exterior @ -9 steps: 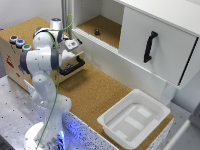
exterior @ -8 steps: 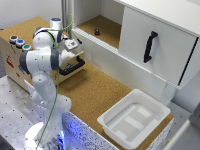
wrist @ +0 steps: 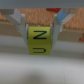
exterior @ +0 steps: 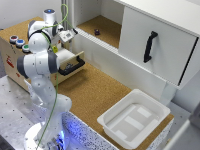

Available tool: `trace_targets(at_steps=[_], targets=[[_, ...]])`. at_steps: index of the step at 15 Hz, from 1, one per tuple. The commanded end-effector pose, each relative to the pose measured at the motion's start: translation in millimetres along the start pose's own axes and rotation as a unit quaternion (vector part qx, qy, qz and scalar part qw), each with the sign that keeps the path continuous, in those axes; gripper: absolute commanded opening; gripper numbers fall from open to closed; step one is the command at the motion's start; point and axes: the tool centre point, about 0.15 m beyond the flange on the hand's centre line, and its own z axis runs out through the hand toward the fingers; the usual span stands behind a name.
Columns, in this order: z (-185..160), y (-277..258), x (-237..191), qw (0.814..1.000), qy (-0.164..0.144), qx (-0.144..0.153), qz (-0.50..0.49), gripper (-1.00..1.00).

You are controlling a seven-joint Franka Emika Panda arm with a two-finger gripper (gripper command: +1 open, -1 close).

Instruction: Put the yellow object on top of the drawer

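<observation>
In the wrist view my gripper (wrist: pixel 40 34) is shut on the yellow object (wrist: pixel 39 41), a yellow block with black letters on it. One finger (wrist: pixel 19 22) is on each side of the block, which hangs above a pale surface. In the exterior view the small light-wood drawer cabinet (exterior: pixel 7 54) stands at the left, with coloured round buttons (exterior: pixel 20 42) on its cork top. Its drawer is pulled open, black bar handle (exterior: pixel 71 66) forward. My hand is over that cabinet. The fingers show there.
A big white cupboard (exterior: pixel 165 30) with a black handle (exterior: pixel 149 46) fills the exterior view's right. A white plastic bin (exterior: pixel 107 120) sits on the cork floor at the front right. A small dark object (exterior: pixel 97 32) lies on the back shelf.
</observation>
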Motion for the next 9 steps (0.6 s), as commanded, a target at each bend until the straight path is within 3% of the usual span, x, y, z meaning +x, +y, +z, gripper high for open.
trace_targets(at_steps=[1,9], targets=[[-20,3,73,1.0,-0.017,0.004,-0.01,-1.0],[-8,-24,120,0.998,-0.051,0.032,-0.033,-1.0]])
